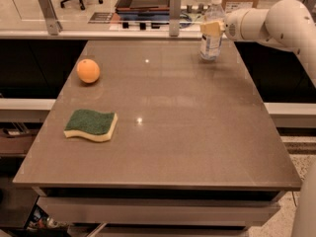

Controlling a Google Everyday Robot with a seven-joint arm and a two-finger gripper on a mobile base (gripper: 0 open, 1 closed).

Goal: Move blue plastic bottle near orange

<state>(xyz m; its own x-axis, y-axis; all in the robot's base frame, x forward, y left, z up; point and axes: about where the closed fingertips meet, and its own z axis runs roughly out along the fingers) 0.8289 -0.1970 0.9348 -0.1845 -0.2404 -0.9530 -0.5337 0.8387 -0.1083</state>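
Note:
The blue plastic bottle (212, 31) stands upright at the table's far right corner, clear with a white cap and a white-and-blue label. My gripper (213, 27) reaches in from the right on the white arm (276, 21) and sits at the bottle's upper body, its pale fingers (209, 28) around it. The orange (88, 70) rests on the table's left side, far from the bottle.
A green-and-yellow sponge (92, 124) lies at the left front of the brown table (187, 132). Two metal posts (175, 6) stand along the back edge. Behind are a dark tray, a cardboard box and an office chair.

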